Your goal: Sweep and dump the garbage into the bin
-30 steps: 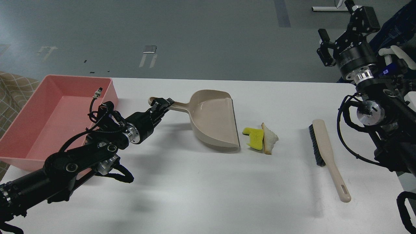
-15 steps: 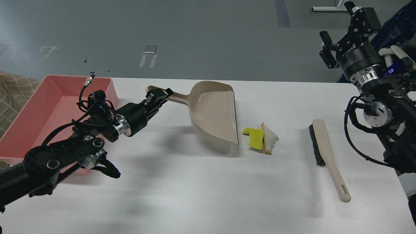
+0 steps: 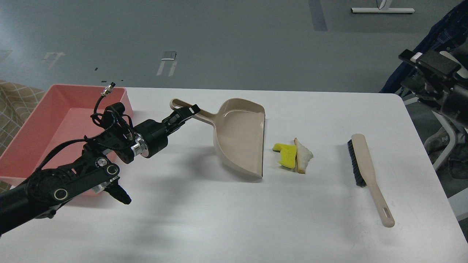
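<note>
The garbage lies mid-table: a yellow sponge chunk [image 3: 287, 154] touching a whitish bread wedge [image 3: 302, 156]. The beige dustpan [image 3: 241, 138] is held by its raised handle just left of them, its open lip facing the scraps. My left gripper [image 3: 185, 113] is shut on the dustpan's handle. The pink bin [image 3: 44, 128] stands at the far left, behind my left arm. A beige hand brush [image 3: 367, 171] with black bristles lies to the right of the scraps. My right gripper [image 3: 429, 64] shows only partly at the right edge, above the table's far corner; its fingers cannot be told apart.
The white table [image 3: 234, 219] ends at a rounded corner on the far right. A checked cloth [image 3: 14, 106] sits beyond the bin at the left edge. The grey floor lies behind the table.
My left gripper has raised the dustpan's handle, its lip still just left of the scraps. My right arm has pulled back to the right edge of the view.
</note>
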`<state>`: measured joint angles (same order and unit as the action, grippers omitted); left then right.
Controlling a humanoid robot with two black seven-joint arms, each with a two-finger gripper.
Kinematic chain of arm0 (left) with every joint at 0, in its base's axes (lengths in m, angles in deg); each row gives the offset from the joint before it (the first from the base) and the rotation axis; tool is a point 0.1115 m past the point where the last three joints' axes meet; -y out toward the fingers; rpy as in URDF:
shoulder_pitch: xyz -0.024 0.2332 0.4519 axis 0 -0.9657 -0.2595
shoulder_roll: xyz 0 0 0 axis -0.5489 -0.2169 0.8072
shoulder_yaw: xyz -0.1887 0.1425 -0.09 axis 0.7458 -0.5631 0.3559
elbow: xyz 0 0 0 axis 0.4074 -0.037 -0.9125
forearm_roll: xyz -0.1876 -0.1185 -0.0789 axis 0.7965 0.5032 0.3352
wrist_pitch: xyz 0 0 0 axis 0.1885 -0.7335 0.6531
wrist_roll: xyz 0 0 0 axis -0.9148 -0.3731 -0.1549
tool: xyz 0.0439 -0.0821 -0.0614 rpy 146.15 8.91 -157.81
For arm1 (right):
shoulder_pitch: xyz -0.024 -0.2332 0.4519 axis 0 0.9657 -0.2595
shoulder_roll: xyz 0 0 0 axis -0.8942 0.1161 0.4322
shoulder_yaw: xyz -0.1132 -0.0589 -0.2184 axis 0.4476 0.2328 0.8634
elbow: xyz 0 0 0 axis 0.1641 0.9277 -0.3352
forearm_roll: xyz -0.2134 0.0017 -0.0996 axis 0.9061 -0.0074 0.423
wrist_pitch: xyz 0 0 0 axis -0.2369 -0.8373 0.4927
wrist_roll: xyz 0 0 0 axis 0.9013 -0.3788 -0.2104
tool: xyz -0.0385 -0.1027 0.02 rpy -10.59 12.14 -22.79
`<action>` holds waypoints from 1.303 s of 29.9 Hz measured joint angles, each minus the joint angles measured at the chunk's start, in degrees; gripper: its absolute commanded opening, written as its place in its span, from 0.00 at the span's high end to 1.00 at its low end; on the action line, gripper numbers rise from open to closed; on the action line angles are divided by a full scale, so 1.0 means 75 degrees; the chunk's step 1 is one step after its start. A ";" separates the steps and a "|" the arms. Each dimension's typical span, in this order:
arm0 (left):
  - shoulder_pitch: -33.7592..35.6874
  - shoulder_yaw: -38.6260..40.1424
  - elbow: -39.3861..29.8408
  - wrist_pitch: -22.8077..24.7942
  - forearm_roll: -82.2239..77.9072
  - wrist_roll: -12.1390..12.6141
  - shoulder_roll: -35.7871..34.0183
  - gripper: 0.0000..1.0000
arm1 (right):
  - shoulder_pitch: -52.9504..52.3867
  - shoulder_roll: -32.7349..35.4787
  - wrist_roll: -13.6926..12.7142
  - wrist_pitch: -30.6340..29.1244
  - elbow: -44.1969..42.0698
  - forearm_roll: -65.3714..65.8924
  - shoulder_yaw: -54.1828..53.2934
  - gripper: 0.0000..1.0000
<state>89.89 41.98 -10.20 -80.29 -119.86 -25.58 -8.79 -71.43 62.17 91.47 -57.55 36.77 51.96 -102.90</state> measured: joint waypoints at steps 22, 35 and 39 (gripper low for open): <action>-0.0063 -0.0047 0.0004 0.0581 -0.0058 0.0046 0.0003 1.00 | 0.1217 0.2562 -0.0214 -0.0013 0.1944 0.3277 0.1521 0.00; -0.0076 -0.0325 0.0003 0.0889 -0.0066 0.0002 -0.0028 1.00 | 0.1525 0.2275 -0.0611 -0.0013 0.1964 0.3429 0.1507 0.00; -0.0060 -0.0361 0.0003 0.0919 -0.0068 -0.0009 -0.0053 1.00 | 0.1529 0.2036 -0.0783 -0.0013 0.1965 0.3429 0.1507 0.00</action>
<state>89.44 39.27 -10.18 -73.40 -120.37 -25.65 -9.19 -59.97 77.44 85.59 -57.65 51.51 77.67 -91.60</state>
